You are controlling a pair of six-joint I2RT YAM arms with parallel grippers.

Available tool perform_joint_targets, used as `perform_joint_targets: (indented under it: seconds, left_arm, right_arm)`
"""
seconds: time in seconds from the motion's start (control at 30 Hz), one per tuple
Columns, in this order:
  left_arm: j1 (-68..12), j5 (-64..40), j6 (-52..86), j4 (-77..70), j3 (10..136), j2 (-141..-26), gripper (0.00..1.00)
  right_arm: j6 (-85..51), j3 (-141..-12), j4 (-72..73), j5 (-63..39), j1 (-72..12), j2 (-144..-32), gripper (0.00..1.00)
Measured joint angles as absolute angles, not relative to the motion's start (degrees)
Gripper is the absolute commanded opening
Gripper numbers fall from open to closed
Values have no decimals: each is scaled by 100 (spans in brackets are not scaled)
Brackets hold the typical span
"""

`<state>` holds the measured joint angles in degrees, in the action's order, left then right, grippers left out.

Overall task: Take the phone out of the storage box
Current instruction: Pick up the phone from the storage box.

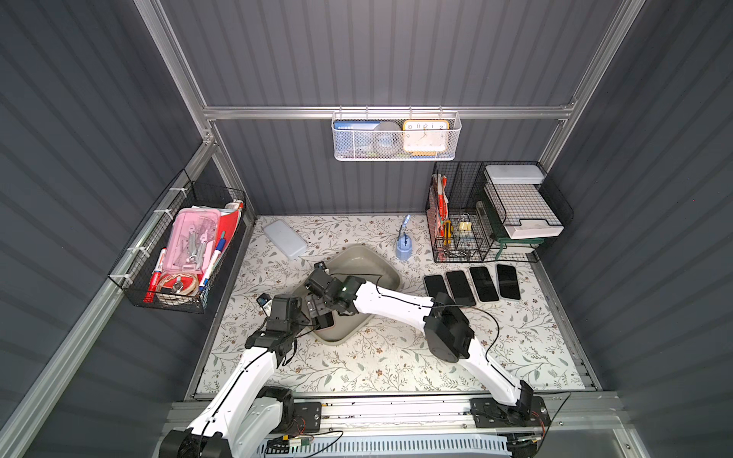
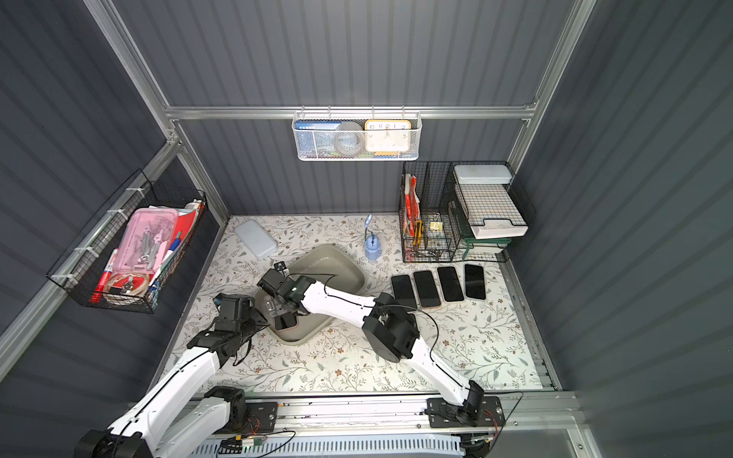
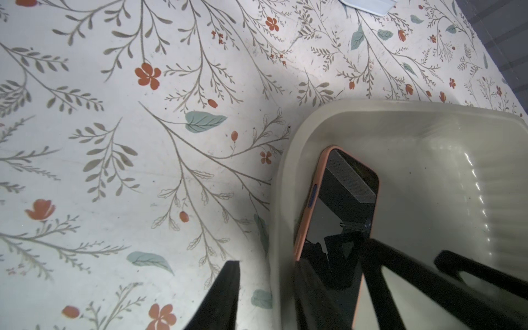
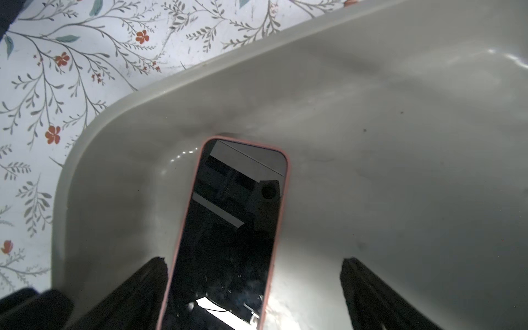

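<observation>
Pink-cased black-glass phone (image 4: 228,228) lies screen-up in grey-beige plastic storage box (image 4: 371,100): likely light, stiff, slick, best pinched across long edges; right gripper (image 4: 254,260) jaws spread astride it, left gripper (image 3: 300,257) jaws partly spread.

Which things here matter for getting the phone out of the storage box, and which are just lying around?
For the job: shallow grey-beige plastic storage box; pink-cased black phone inside it.
Lying about: four black phones in a row; flat pale-blue rounded case; small blue holder; black wire desk organiser.

The left arm (image 1: 238,380) and right arm (image 1: 392,301) lean inward, wrists down, the right gripper (image 4: 254,265) spread wide, the left gripper (image 3: 268,271) spread only partly.
</observation>
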<state>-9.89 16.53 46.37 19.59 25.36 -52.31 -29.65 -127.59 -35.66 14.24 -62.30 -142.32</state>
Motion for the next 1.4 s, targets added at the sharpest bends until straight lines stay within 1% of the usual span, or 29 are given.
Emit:
perform_joint_targets:
  seconds: [0.13, 0.47, 0.7, 0.77, 0.9, 1.1, 1.4]
  left_arm:
    - [-941, 1643, 4633, 1959, 2550, -5260, 38]
    - [-821, 1610, 4624, 1970, 2552, -5231, 40]
    - [-781, 1610, 4609, 1979, 2552, -5190, 40]
    - [-781, 1603, 4602, 1977, 2552, -5190, 40]
    - [-781, 1535, 4602, 1938, 2552, -5260, 40]
    - [-781, 1415, 4600, 1756, 2552, -5389, 40]
    - [-781, 1216, 4488, 1579, 2552, -5535, 40]
  right_arm:
    - [-3179, -13244, -3579, 1426, -6283, -14634, 99]
    - [-3376, -13432, -3542, 1612, -6307, -15091, 99]
    - [-3315, -13566, -3774, 1925, -6296, -15146, 99]
    - [-3308, -13559, -3863, 1975, -6276, -15146, 98]
    - [-3236, -13107, -3789, 2095, -6180, -14927, 95]
    - [-3048, -12184, -3647, 2095, -5944, -14357, 94]
    - [-2401, -12149, -3564, 1881, -5870, -14324, 93]
